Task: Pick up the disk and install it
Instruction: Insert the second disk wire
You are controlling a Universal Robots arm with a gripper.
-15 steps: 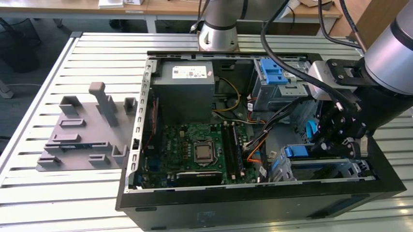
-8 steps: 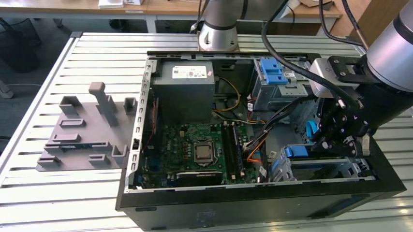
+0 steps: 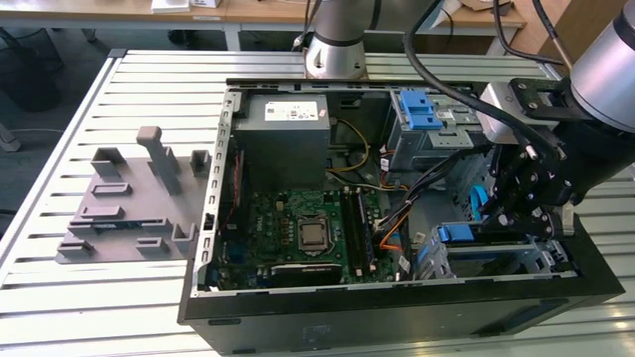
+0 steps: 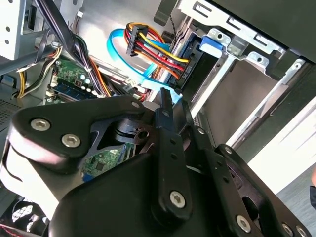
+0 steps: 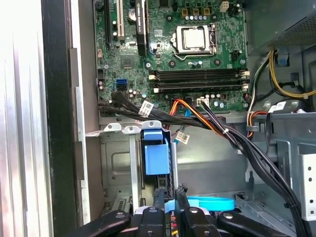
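The disk [image 3: 459, 233] stands on edge in the drive bay at about 4 o'clock in the open computer case [image 3: 397, 316], its blue bracket [image 5: 157, 158] showing between the bay's rails. The end effector [image 5: 169, 193] hangs right over it; whether it grips the disk I cannot tell. This looks like the installing step, late on. Seating likely calls for a straight push clear of the cables [image 5: 217, 129]. The case lies on a slatted metal table [image 3: 149, 89], with a grey fixture [image 3: 129, 201] at 9 o'clock and desks [image 3: 258, 11] at 12.
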